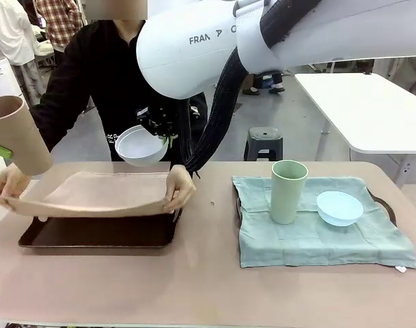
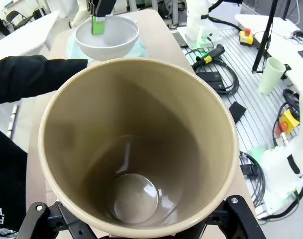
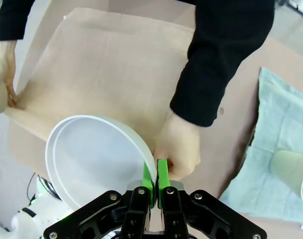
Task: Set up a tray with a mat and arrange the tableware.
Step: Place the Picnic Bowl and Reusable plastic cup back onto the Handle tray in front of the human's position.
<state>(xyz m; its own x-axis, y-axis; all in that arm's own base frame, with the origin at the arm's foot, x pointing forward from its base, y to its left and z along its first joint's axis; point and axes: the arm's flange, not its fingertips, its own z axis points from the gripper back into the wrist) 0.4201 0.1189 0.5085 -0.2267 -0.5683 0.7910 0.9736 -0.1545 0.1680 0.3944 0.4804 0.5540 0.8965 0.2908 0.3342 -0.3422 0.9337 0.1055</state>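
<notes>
1. While the person holds a beige mat (image 1: 102,191) by both ends over the dark tray (image 1: 98,236) at the robot's left, neither arm has put anything down on that side. The person's hands (image 1: 182,188) grip the mat's edges; the mat sags between them and is not yet flat on the tray.

2. Left gripper (image 2: 136,226): fingers spread wide and clamped around the tan tumbler (image 1: 16,133), held aloft and tilted at the left edge of the table. Its wrist camera looks down at a slant into the tumbler's mouth.

3. Right gripper (image 3: 154,186): green pads together on the rim of the white bowl (image 1: 141,145), pinching the thin wall. The bowl hangs in the air above the far edge of the beige mat, close to the person's chest.

4. Right-hand setting (looks finished): a pale green mat (image 1: 317,222) lies over a second tray, of which little beyond a dark handle shows, so its outline is hard to confirm. On the mat stand the pale green tumbler (image 1: 288,191), upright, and the light blue bowl (image 1: 339,208) just beside it.

5. Judged progress: about half. Left to do: lay the beige mat flat in the tray, then set the tan tumbler and white bowl on it.
</notes>
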